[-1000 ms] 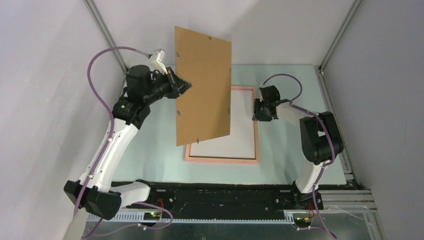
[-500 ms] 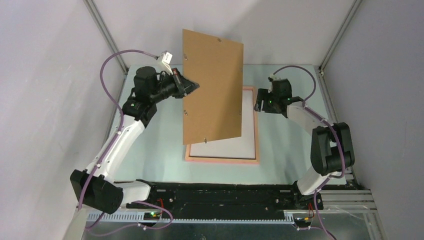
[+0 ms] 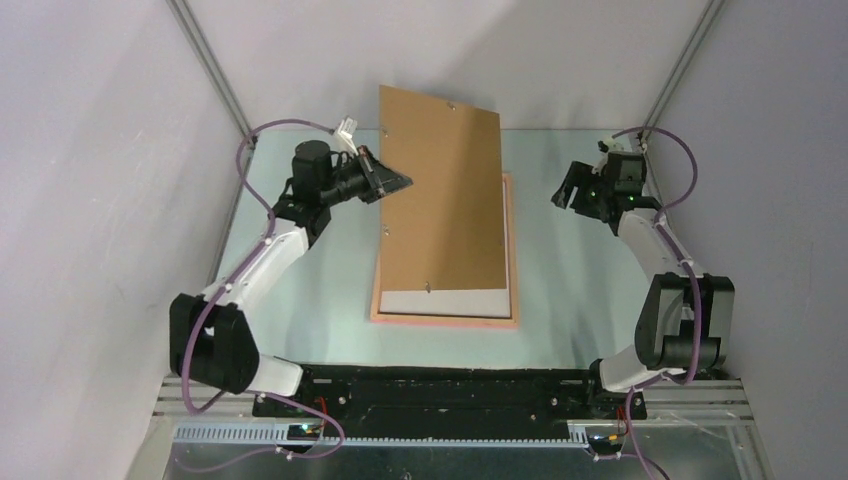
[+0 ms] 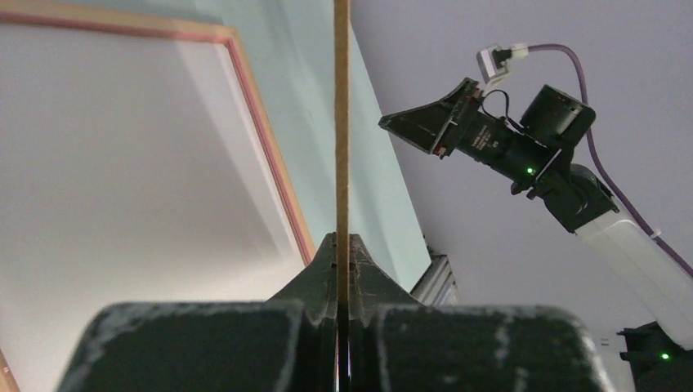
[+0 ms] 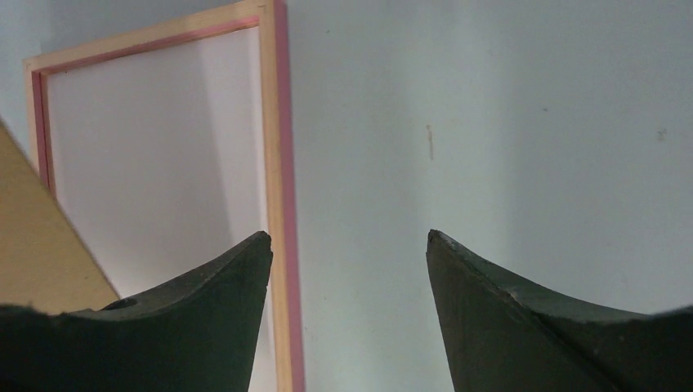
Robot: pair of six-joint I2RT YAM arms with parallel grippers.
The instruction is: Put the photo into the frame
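Observation:
The pink frame [image 3: 445, 321] lies flat in the middle of the table. A white sheet [image 3: 445, 302] fills its inside; this is the photo, white back up, with its picture side hidden. My left gripper [image 3: 402, 182] is shut on the left edge of the brown backing board [image 3: 448, 200], which hangs tilted over the frame and covers most of it. In the left wrist view the jaws [image 4: 343, 241] pinch the board's thin edge [image 4: 342, 122]. My right gripper [image 3: 568, 196] is open and empty, to the right of the frame's rail [image 5: 274, 122].
Metal posts [image 3: 212, 60] and grey walls close in the pale green table [image 3: 570, 290] on the left, right and back. The black base rail [image 3: 440, 385] runs along the near edge.
The left arm has swung the board rightward and lowered it flatter over the frame. The right gripper has opened and pulled back from the frame's right rail toward the far right.

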